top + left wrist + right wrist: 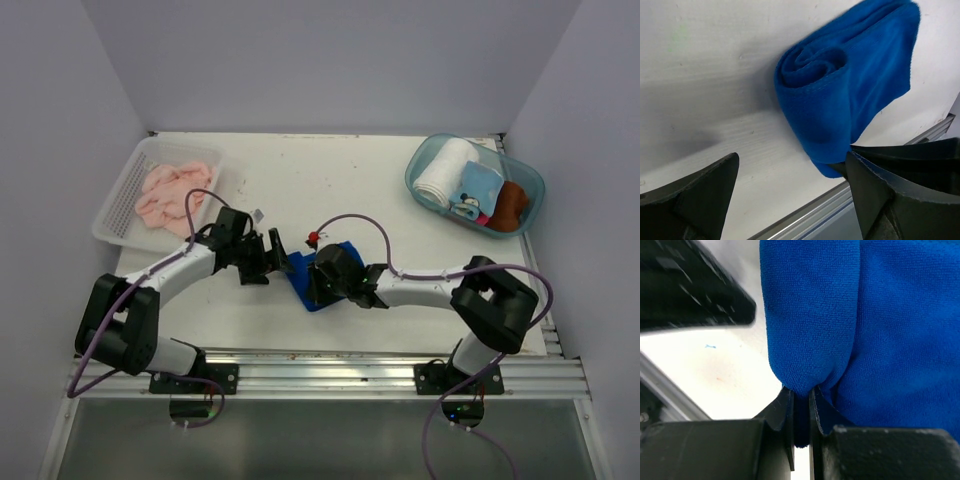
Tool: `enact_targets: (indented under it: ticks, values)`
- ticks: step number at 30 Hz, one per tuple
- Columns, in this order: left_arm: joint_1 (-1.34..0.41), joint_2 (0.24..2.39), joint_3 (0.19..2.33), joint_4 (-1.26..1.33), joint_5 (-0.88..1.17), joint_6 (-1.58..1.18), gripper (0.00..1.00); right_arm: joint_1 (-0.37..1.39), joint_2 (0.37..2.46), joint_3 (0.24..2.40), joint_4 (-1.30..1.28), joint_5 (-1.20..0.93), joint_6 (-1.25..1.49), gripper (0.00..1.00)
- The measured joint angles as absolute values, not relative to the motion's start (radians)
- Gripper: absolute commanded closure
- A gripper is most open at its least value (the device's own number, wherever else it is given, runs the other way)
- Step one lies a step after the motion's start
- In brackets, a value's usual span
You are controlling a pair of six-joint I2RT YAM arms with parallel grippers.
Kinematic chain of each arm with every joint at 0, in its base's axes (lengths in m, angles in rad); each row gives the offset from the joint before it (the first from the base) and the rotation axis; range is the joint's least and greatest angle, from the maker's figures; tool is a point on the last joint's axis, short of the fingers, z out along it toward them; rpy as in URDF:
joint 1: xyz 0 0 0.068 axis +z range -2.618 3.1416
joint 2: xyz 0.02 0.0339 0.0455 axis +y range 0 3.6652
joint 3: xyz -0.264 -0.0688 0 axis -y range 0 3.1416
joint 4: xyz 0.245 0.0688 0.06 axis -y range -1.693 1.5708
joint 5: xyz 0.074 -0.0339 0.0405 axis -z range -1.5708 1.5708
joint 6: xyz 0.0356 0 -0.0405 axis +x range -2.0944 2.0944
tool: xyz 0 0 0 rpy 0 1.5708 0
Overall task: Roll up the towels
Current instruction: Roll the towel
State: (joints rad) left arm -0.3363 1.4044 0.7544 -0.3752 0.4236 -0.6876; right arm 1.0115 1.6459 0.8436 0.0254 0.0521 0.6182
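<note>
white table (330, 180) fills the middle of the top view. white basket (118, 195) sits upper left with the pink towel (175, 195) crumpled in it, teal tub (425, 170) upper right. blue towel (303, 282) lies dead centre, rolled into a loose spiral. right gripper (801, 395) is pinched tight on a fold of it. left gripper (792, 167) sits just left of the roll, fingers spread wide, holding nothing.

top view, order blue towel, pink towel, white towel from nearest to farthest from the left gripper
1. blue towel, just beside the left gripper, at centre
2. pink towel, in the white basket, far left
3. white towel, rolled in the blue tub, far right
</note>
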Motion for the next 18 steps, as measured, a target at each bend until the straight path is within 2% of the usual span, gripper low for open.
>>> enact_targets:
  ticks: [5,11,14,18]
  values:
    - [-0.336,1.449,0.686,-0.313,0.471,-0.698,0.1,0.964,1.642,0.799,0.11,-0.08,0.653,1.0]
    - [-0.337,1.468,0.676,-0.231,0.503,-0.717,0.17,0.949,1.651,0.768,0.187,-0.223,0.675,1.0]
    - [-0.339,1.5,0.676,-0.202,0.513,-0.724,0.27,0.937,1.666,0.76,0.22,-0.275,0.688,1.0]
    - [-0.35,1.524,0.676,-0.18,0.519,-0.736,0.46,0.915,1.679,0.752,0.247,-0.315,0.706,1.0]
